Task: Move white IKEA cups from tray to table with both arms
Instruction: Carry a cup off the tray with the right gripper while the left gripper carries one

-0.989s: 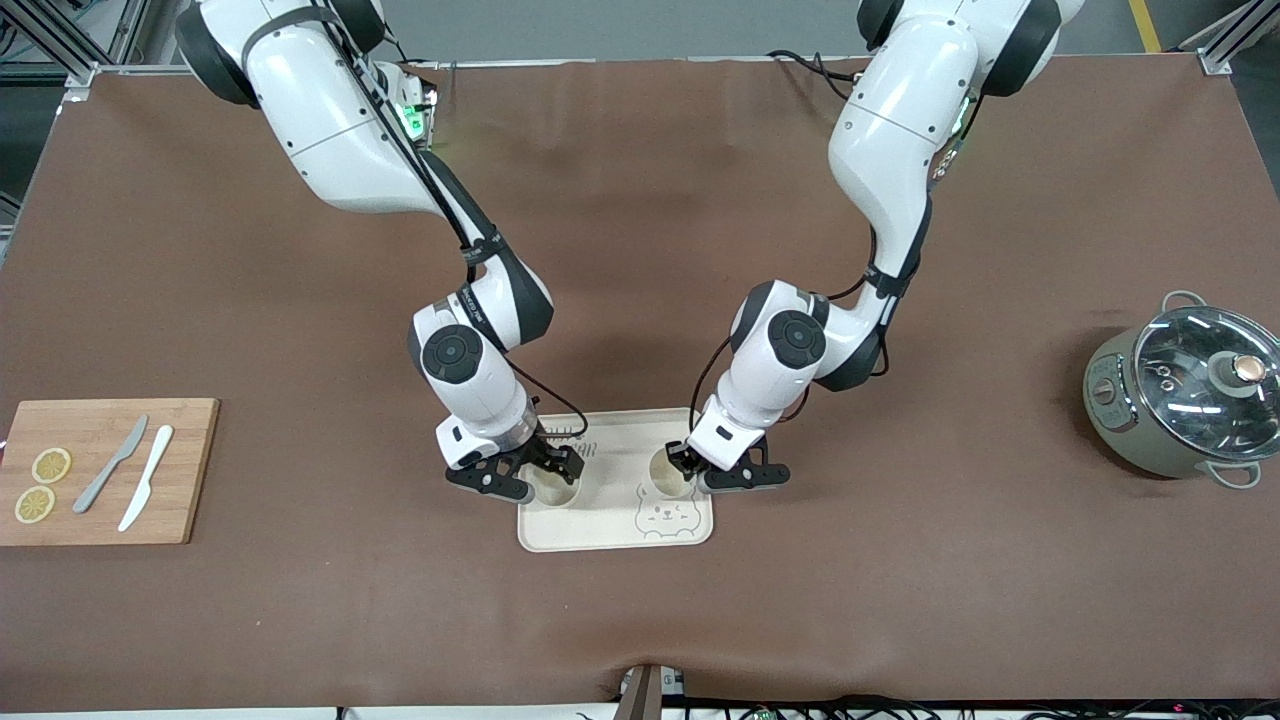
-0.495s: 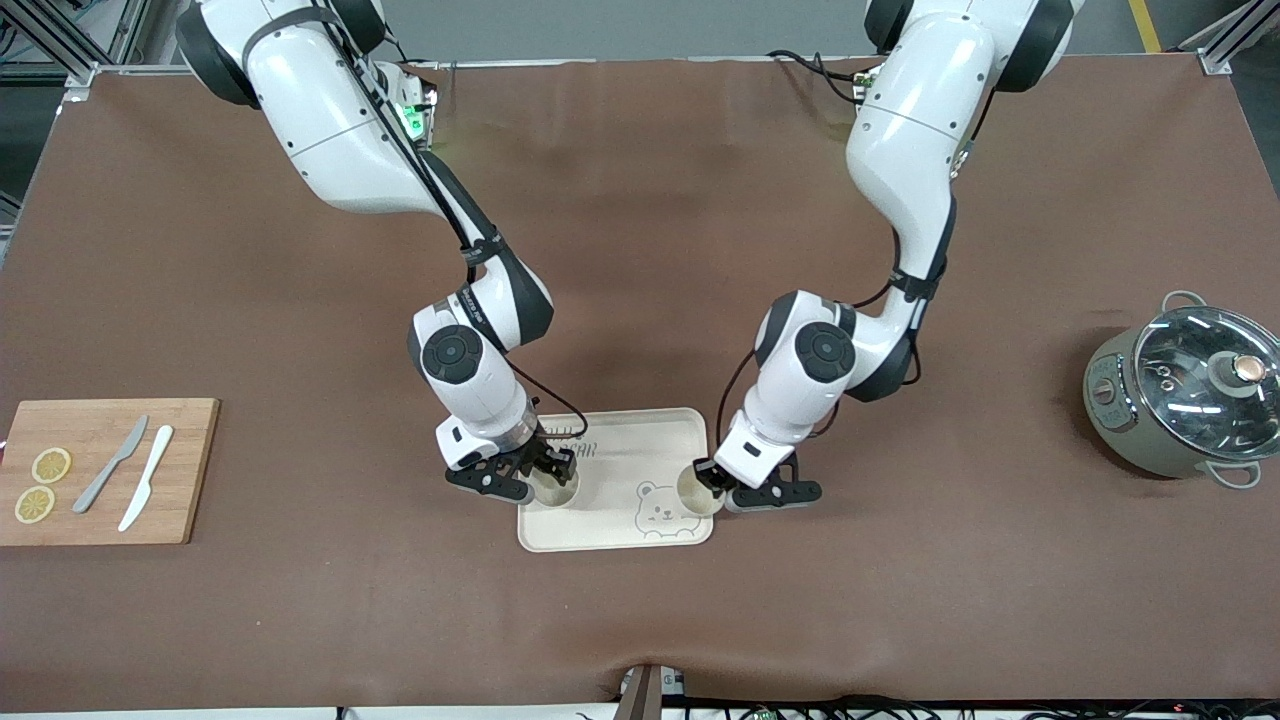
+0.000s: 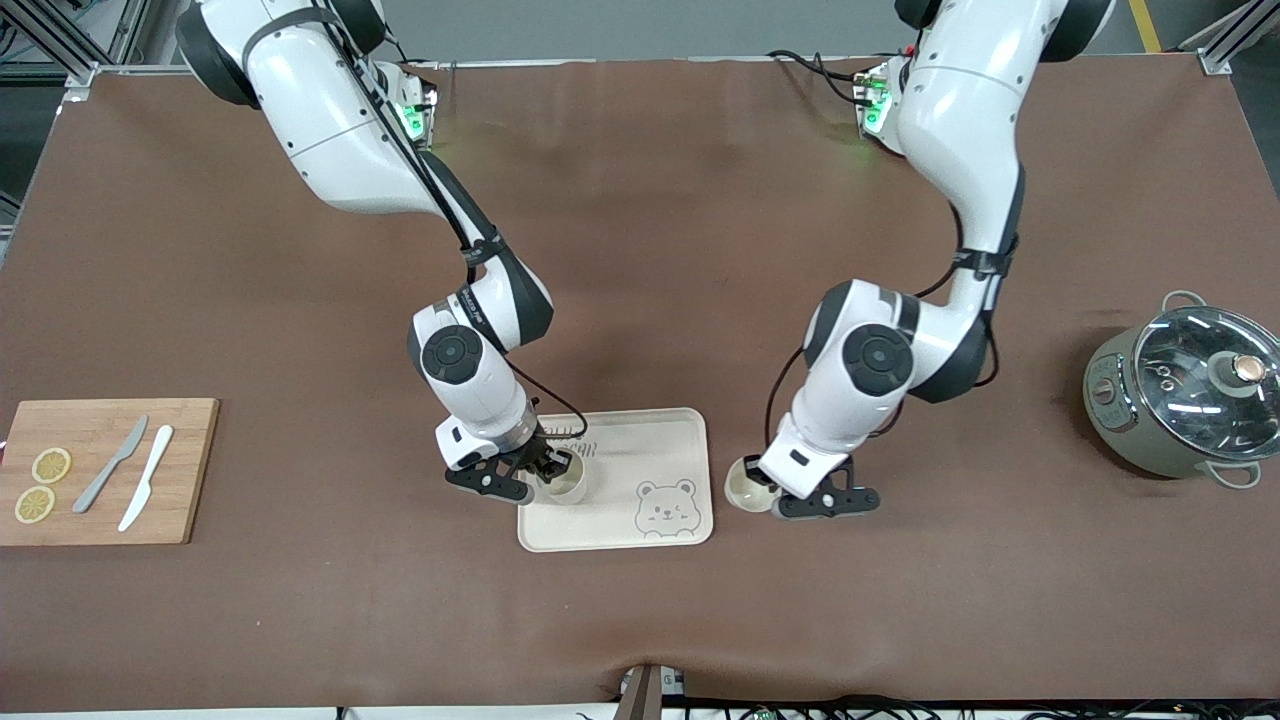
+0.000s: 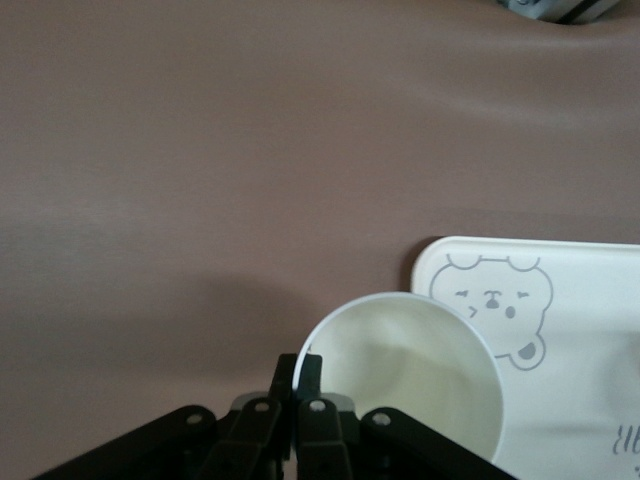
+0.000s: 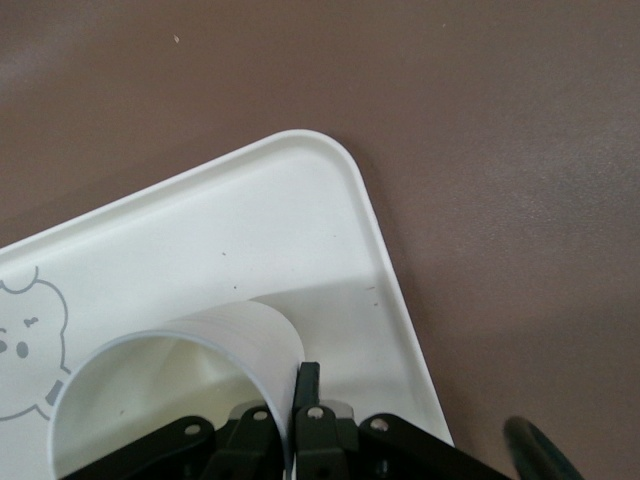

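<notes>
Gripping two cups: left hand (image 3: 765, 487) pinches one (image 3: 745, 488); right hand (image 3: 545, 470) pinches other (image 3: 566, 484) over tray (image 3: 650, 440).

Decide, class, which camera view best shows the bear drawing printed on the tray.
The front view: the whole bear drawing shows upright on the tray. The left wrist view shows it upside down, partly hidden behind the cup. The right wrist view cuts it off at the edge.

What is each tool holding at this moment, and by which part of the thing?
The left tool grips one white cup by its rim, over the bare table beside the tray. The right tool grips the other white cup by its rim, over the tray.
</notes>
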You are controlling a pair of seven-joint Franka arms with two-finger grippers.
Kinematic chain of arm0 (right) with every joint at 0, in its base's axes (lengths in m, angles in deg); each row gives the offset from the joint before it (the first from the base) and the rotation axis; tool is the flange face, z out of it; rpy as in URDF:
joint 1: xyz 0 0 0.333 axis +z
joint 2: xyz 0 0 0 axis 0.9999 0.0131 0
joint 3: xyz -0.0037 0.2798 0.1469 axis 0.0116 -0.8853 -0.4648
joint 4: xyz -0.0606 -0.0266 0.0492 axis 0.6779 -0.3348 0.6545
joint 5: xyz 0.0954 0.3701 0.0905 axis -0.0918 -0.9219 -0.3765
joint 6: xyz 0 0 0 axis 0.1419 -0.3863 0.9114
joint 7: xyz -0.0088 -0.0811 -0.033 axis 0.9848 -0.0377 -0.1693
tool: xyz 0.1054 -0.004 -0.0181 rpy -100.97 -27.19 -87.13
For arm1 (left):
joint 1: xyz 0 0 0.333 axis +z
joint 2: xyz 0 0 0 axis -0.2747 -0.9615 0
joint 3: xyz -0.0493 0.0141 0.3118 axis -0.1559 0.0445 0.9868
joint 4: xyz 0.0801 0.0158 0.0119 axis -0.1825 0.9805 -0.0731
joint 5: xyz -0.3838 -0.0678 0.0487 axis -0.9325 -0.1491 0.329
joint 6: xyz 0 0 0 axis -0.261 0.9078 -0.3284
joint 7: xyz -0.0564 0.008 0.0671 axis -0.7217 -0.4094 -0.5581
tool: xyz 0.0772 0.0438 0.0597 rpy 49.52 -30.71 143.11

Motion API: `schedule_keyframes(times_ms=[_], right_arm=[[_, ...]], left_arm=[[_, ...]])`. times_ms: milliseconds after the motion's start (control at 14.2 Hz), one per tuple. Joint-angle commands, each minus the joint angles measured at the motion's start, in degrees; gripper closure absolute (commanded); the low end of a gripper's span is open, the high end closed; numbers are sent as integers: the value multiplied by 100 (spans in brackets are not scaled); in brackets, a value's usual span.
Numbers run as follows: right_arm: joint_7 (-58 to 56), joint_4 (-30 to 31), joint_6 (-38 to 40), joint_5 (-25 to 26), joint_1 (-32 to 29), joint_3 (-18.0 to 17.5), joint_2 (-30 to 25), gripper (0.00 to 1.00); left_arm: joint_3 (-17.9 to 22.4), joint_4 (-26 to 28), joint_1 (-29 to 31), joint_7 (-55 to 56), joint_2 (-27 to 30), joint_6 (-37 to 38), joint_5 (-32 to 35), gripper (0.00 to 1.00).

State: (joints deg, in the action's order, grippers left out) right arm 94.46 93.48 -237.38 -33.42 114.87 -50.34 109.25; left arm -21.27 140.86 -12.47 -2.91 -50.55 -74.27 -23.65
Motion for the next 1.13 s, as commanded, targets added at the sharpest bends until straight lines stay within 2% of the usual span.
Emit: schedule_keyframes(times_ms=[0,212,424,707,1060], right_arm=[[168,-147,-8,125,75,66,95,100],[142,-164,10,116,57,57,69,100],[124,-278,237,55,31,57,-89,100],[19,-472,1194,99,-136,57,-457,100],[-1542,-376,2161,28,-899,30,-1055,100]], left_arm=[[18,90,64,-92,255,430,142,100],[176,116,195,-390,316,589,229,100],[141,117,704,-855,413,888,229,100],[141,134,1311,-1619,404,950,229,100],[141,134,1848,-2306,238,950,229,100]])
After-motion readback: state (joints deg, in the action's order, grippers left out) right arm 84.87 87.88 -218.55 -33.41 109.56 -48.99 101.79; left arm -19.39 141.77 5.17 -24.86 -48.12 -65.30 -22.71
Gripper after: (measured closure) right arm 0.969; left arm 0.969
